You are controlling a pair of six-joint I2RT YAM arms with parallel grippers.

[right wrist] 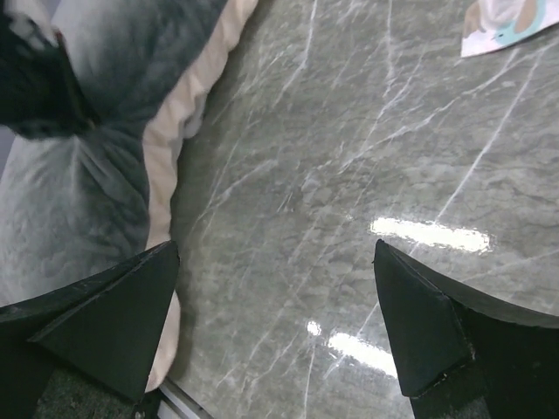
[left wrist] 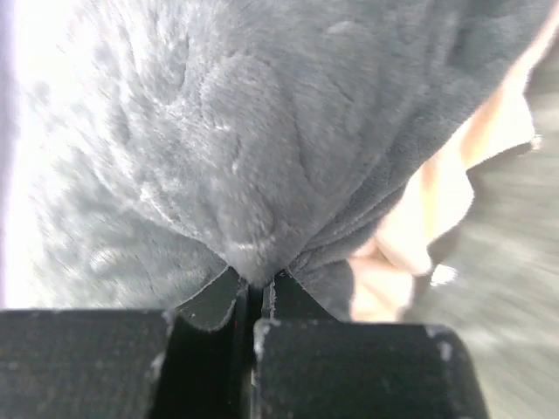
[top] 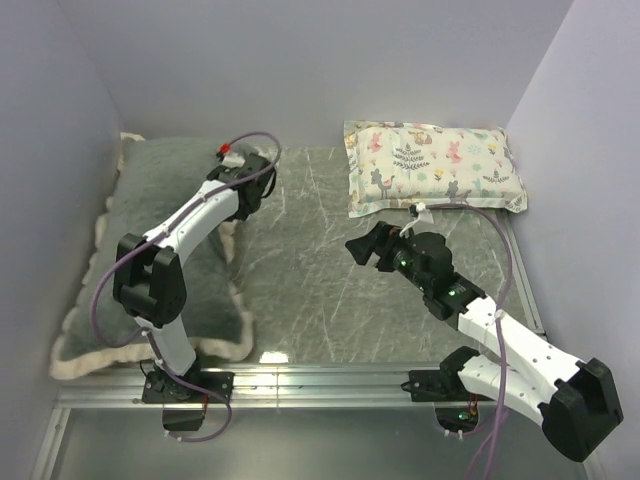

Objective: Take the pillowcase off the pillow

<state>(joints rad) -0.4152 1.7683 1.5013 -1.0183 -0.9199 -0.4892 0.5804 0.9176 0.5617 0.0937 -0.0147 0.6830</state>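
Note:
The pillowcase (top: 160, 180) lies at the table's left side, dark grey plush face up, with cream ruffled edging along its edges. The pillow shows at the far right, outside the case. My left gripper (top: 248, 200) is at the case's far right part and is shut on a pinched fold of the grey plush (left wrist: 227, 131), which fills the left wrist view above the closed gripper (left wrist: 256, 284). My right gripper (top: 362, 250) is open and empty above bare table (right wrist: 349, 175), right of the case (right wrist: 105, 175); its gripper (right wrist: 272, 253) has wide-spread jaws.
A small pastel animal-print pillow (top: 430, 165) lies at the far right; its corner shows in the right wrist view (right wrist: 502, 22). Walls enclose the table on the left, back and right. A metal rail (top: 330, 385) runs along the near edge.

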